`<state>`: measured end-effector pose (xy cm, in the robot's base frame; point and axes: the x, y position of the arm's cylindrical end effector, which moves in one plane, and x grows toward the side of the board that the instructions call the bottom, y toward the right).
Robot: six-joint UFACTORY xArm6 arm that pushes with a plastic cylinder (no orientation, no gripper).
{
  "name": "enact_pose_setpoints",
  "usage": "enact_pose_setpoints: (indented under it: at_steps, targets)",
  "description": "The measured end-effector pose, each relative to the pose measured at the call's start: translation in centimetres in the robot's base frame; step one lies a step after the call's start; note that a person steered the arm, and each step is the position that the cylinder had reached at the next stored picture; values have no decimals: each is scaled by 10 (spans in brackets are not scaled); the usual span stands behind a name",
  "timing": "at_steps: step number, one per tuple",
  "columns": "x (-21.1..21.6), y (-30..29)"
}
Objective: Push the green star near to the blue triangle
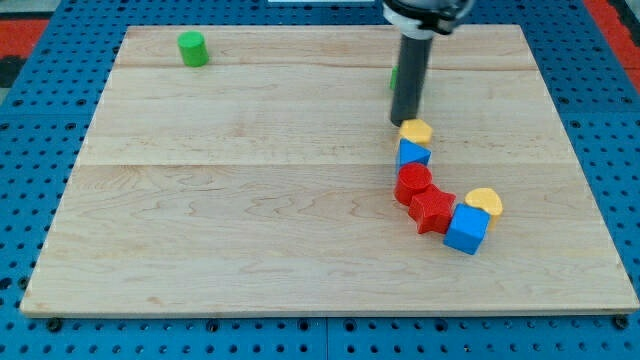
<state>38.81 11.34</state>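
Observation:
The green star (393,78) is mostly hidden behind my rod near the view's top, with only a green sliver showing at the rod's left edge. The blue triangle (412,154) lies below it, second in a curved chain of blocks. My tip (403,123) rests on the board just below the star and right at the upper left edge of a yellow block (417,131), which sits between the tip and the blue triangle.
Below the blue triangle, the chain runs on to a red block (411,183), a red star (432,211), a blue cube (466,229) and a yellow heart (485,202). A green cylinder (192,48) stands at the top left of the wooden board (250,200).

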Motion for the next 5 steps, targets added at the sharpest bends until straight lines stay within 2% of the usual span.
enact_pose_setpoints:
  at_steps: [1, 2, 3, 4, 5]
  targets:
    - [35, 24]
    - [46, 33]
    - [-10, 65]
    - [-73, 129]
    - [-127, 100]
